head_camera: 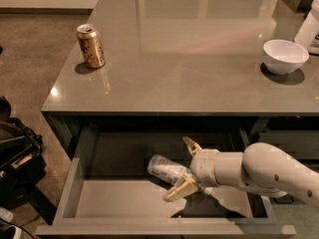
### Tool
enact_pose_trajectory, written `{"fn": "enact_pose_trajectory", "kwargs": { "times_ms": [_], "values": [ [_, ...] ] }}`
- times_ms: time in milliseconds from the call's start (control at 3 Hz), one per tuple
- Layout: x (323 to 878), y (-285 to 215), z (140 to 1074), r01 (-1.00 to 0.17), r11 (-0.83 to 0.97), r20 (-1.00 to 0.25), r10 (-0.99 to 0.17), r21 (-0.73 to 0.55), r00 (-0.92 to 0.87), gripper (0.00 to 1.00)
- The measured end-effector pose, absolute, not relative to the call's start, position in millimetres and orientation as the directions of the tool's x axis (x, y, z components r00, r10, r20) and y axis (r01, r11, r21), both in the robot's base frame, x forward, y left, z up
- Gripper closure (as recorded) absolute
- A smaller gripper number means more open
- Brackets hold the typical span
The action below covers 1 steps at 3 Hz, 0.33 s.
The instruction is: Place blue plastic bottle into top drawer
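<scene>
Far to the left of the gripper [175,169], down on the floor: a dark bag [15,148]. Up and to the left, standing on the counter [189,68]: an orange-gold can [90,45], well apart from everything below. Under the counter edge, pulled out wide: the drawer [112,199], with its pale floor bare to the gripper's left. Between the two fingers, inside the drawer walls: the bottle [162,166], lying tilted; resting on the floor or just above it, not possible to tell. Fingers spread wider than the bottle, the upper one clear of it, the lower one at or close under it; judged open, not clamping. Behind the gripper, reaching in from the right: the white arm [269,171]. Up and to the right, on the counter: a white bowl [285,55] and, at the far edge, a white container [311,26]. Step in hand, as judged: letting go inside the drawer, task nearly complete. Next move: withdraw rightward and up, without dragging the bottle on the lower finger, and clear of the counter edge overhead.
</scene>
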<state>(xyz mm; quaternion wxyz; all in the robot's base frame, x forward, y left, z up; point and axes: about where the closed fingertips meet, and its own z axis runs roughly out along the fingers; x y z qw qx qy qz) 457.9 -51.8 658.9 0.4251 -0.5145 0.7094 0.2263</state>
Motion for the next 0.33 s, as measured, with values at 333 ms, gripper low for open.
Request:
{"fn": "enact_pose_trajectory", "kwargs": {
  "times_ms": [333],
  "values": [
    [457.9, -51.7, 658.9, -0.923, 0.368, -0.836, -0.538, -0.116, -0.109, 0.0]
  ]
}}
